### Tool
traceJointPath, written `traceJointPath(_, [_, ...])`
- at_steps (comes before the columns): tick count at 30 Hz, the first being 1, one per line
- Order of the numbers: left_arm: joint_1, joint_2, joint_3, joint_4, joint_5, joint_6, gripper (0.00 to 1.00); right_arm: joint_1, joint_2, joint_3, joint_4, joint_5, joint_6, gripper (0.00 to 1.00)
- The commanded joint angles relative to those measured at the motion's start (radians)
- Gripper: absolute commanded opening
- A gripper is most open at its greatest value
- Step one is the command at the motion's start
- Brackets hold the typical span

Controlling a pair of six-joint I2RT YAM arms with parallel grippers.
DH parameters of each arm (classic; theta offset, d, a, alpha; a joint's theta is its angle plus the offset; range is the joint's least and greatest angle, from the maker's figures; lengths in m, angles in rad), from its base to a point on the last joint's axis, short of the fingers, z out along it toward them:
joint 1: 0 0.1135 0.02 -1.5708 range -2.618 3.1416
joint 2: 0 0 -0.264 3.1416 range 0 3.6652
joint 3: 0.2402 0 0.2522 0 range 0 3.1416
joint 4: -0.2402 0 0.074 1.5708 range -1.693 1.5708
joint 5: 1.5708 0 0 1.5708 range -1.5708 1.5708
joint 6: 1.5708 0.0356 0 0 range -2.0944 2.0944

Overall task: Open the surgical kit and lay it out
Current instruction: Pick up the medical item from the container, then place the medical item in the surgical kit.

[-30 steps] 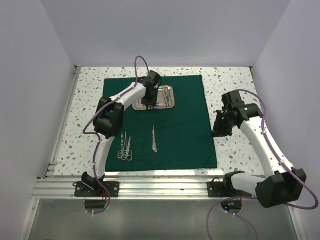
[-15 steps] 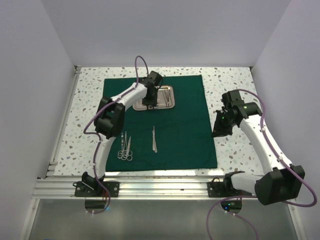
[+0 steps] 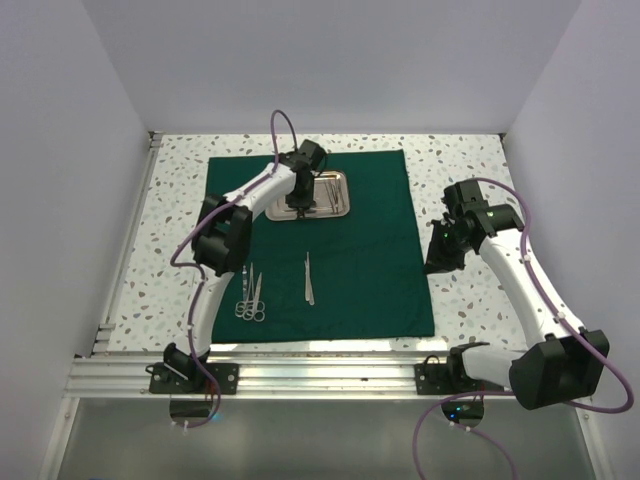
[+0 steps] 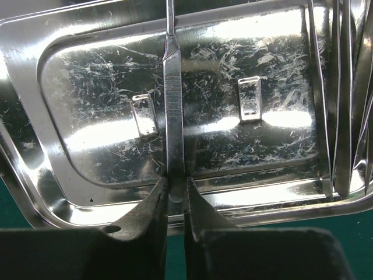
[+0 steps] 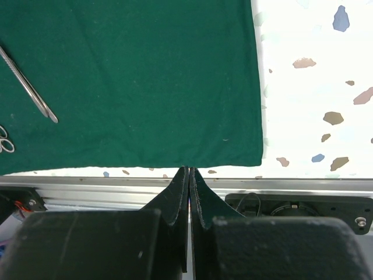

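Left wrist view: slim steel instrument (image 4: 173, 105) with a ridged flat handle lies in the steel tray (image 4: 99, 87). Its long axis runs straight away from the left hand (image 4: 175, 184), in line with the slot between the fingers (image 4: 152, 204) and across the tray's short way. The left hand is closed down to a narrow slot on the near end of that handle, just above the tray's near rim. Both fingers look to be touching its sides, so I read it as gripped. Other slim instruments (image 4: 341, 87) are bunched against the tray's right side, apart from the held one. On the top view the tray sits at the far middle of the spread green cloth (image 3: 370, 260). The scissors and forceps (image 3: 250, 300) and the tweezers (image 3: 309, 278) are already laid out on the near part. The cloth lies flat on the speckled bench (image 3: 180, 230). The right hand (image 5: 189, 172) is fully closed on nothing and hangs by the cloth's right edge, well apart from the tray. The left arm is therefore plainly the nearer one. My judgement is that the grip sits at one end, so the far end may droop on lifting. I would raise it straight up to clear the rim before carrying it towards the near rows.
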Motion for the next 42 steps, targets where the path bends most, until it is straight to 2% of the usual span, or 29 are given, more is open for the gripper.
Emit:
traceJointPath(1, [0.006,0.07,-0.082,-0.008,0.02,-0.02,0.12,-0.004,0.01,0.003,0.014,-0.008,-0.022,0.0])
traceJointPath(3, [0.006,0.063,-0.1,-0.003,0.021,-0.022,0.0,-0.002,0.013,0.003,0.015,-0.008,-0.023,0.0])
traceJointPath(9, [0.006,0.059,-0.093,-0.001,0.026,-0.01,0.0,-0.004,0.015,0.004,0.02,-0.013,-0.026,0.0])
traceJointPath(17, [0.008,0.054,0.194,-0.098,0.015,0.001,0.0,-0.004,0.007,0.013,0.026,-0.024,-0.017,0.0])
traceJointPath(23, [0.008,-0.041,0.173,-0.093,0.017,-0.039,0.0,-0.004,-0.007,0.017,0.028,-0.042,-0.01,0.0])
traceJointPath(29, [-0.001,-0.165,0.066,-0.104,0.014,-0.069,0.0,-0.002,-0.016,0.027,0.028,-0.07,-0.002,0.0])
traceJointPath(37, [-0.092,-0.444,-0.358,-0.011,-0.012,-0.161,0.0,0.004,-0.022,0.05,0.012,-0.091,0.015,0.0])
traceJointPath(42, [-0.197,-0.588,-0.618,0.032,0.004,-0.275,0.0,0.008,-0.024,0.055,0.011,-0.102,0.027,0.0])
